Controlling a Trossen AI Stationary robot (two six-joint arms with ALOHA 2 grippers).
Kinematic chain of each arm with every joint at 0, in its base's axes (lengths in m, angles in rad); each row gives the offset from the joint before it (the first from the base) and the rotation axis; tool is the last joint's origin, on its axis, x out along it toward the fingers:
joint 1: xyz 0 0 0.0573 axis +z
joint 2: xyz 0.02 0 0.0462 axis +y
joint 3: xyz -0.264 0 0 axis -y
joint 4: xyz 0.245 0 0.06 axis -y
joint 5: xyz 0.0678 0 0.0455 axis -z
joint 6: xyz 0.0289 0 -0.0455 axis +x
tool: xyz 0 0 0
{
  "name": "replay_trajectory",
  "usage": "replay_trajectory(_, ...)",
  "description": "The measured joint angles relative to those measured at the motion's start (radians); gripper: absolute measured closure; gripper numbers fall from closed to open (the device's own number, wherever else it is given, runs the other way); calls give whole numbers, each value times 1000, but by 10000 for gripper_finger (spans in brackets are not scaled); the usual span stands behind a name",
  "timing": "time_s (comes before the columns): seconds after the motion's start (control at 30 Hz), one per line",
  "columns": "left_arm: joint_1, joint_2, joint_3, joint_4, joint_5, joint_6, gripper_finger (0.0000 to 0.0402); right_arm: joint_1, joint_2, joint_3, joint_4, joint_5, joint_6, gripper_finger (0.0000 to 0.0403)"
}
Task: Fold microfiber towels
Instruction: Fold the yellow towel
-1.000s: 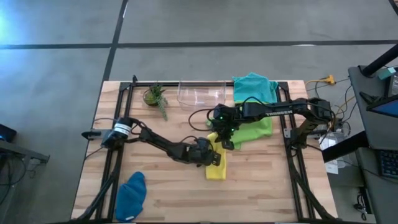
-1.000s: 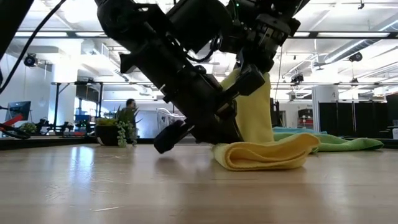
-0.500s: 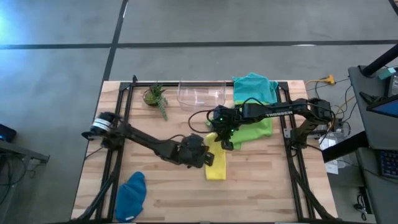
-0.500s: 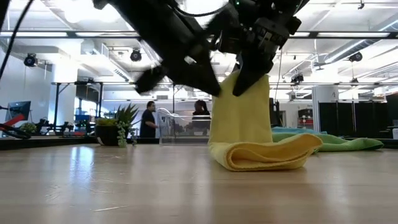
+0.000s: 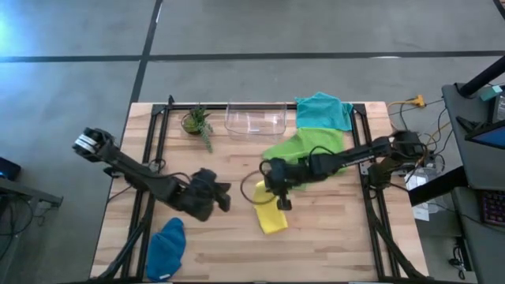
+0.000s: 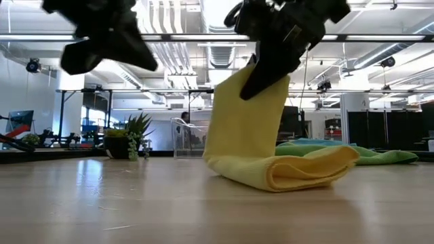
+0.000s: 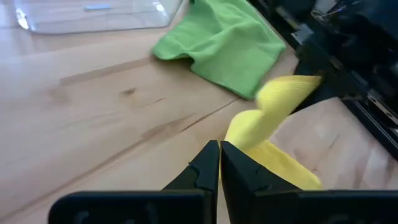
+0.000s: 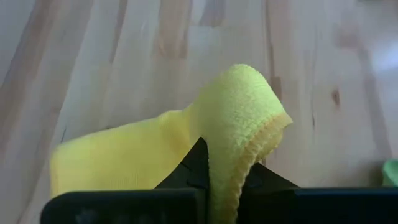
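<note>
Yellow cloth, the yellow towel (image 5: pixel 271 214), was held pinched in the right gripper (image 5: pixel 275 188) near the middle of the table (image 5: pixel 331 237), its fingers clamped on one edge and that edge lifted, while the folded remainder lay doubled on the wood below. The left gripper (image 5: pixel 218 195) was seen just beside it, above the table, its fingers pressed together on nothing. The lime green towel (image 5: pixel 308 147) was spread flat behind the yellow one, and the teal towel (image 5: pixel 323 110) lay beyond it at the far edge, next to the clear plastic bin (image 5: pixel 256 118). The dark blue towel (image 5: pixel 166 248) was bunched at the near left corner
</note>
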Motion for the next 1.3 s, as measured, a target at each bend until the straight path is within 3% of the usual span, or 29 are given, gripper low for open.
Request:
replay_trajectory(0.2,-22,-101,-110,54,-5,3,402,81,3,0,62,129,8,390)
replay_trajectory(0.4,-22,-110,-166,157,-5,68,402,132,39,0,70,134,11,390)
replay_trajectory(0.6,-22,-81,-223,367,-4,134,402,196,113,10,71,133,8,390)
replay_trajectory(1.3,-29,-29,-224,395,27,140,402,256,222,70,60,92,26,390)
